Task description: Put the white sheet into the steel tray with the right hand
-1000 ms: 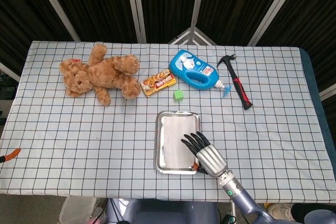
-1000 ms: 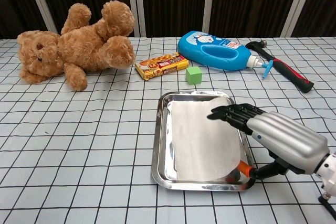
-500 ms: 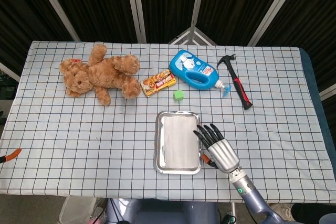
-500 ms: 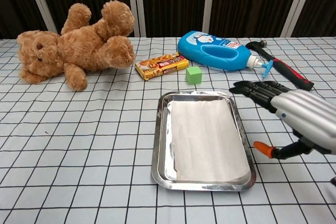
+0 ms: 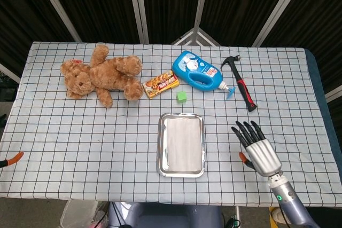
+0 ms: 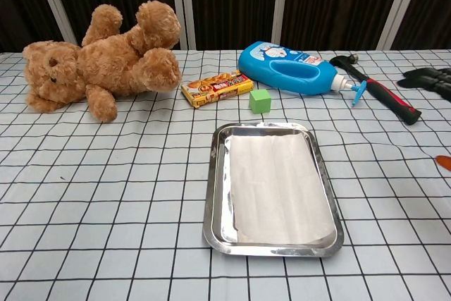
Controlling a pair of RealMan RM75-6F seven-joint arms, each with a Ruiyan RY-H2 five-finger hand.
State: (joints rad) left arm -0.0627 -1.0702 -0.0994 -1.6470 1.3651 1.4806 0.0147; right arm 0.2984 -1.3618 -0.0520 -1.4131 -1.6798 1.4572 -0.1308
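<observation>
Our right hand [image 5: 257, 147] has pulled back from the rectangular steel tray [image 5: 160, 148] over the last second: a moment ago its fingers lay over the tray's right side, and now it hovers well to the right of it above the checked tablecloth [image 5: 80, 132], fingers spread apart and holding nothing. The white paper sheet [image 5: 184, 143] lies flat inside the tray, filling most of its floor, so we judge the placement done and the withdrawal the closing move. The head view shows the whole hand and its wrist clear of the tray; the chest view catches only dark fingers and an orange thumb tip at the right edge, yet it shows more plainly that the sheet sits wholly within the raised rim, its left edge a little short of the tray's left wall. Our left hand appears in neither view beyond an orange tip [image 5: 12, 158] at the head view's left edge, so we cannot tell how its fingers lie.
</observation>
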